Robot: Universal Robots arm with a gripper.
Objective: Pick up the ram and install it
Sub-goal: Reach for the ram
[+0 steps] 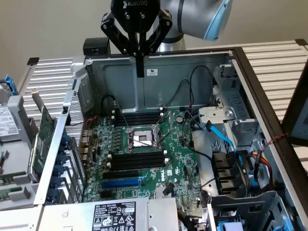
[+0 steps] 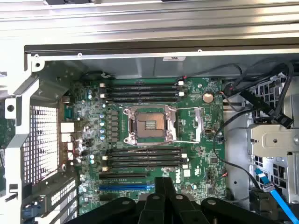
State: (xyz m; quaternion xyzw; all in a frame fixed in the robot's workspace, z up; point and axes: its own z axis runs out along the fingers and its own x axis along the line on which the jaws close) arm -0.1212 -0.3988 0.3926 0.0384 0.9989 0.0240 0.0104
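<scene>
My gripper (image 1: 139, 72) hangs high above the motherboard of the open computer case (image 1: 159, 72), fingers pressed together and nothing green between them. In the wrist view its black fingers (image 2: 158, 189) point down toward the motherboard (image 2: 205, 154). The long black memory slots with white end clips lie in two banks, one behind the CPU socket (image 1: 139, 117) (image 2: 140, 91) and one in front of it (image 1: 137, 161) (image 2: 142, 157), and look bare. The ram is out of view; a narrow green strip (image 1: 10, 178) at the exterior view's far left edge cannot be told apart.
A broad green expansion card with metal bracket (image 1: 45, 130) leans outside the case at the exterior view's left. The CPU socket (image 1: 140, 139) lies open mid-board. Black and blue cables (image 1: 224, 139) and drive cages crowd the right side. A power supply (image 1: 115, 214) lies at the front.
</scene>
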